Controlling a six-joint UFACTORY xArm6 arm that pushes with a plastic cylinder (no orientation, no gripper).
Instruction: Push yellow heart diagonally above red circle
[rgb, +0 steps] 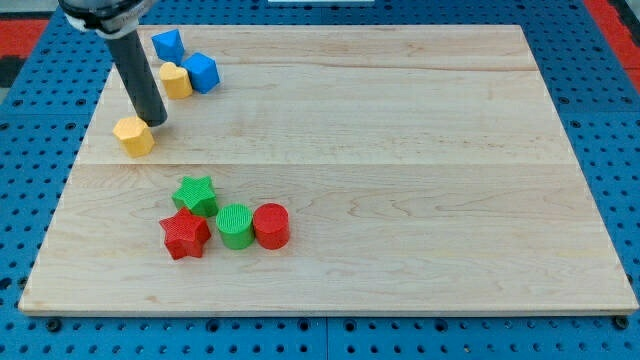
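The yellow heart (176, 80) lies near the view's top left, touching a blue block (201, 72) on its right. The red circle (271, 225) stands in the lower middle-left, at the right end of a row with a green circle (235, 225) and a red star (185, 234). My tip (156, 122) is below and slightly left of the yellow heart, right beside the upper right edge of a yellow pentagon-like block (133, 135). The tip is far above and to the left of the red circle.
A second blue block (167, 44) sits above the yellow heart near the board's top edge. A green star (195, 194) stands just above the red star. The wooden board (400, 150) rests on a blue pegboard surface.
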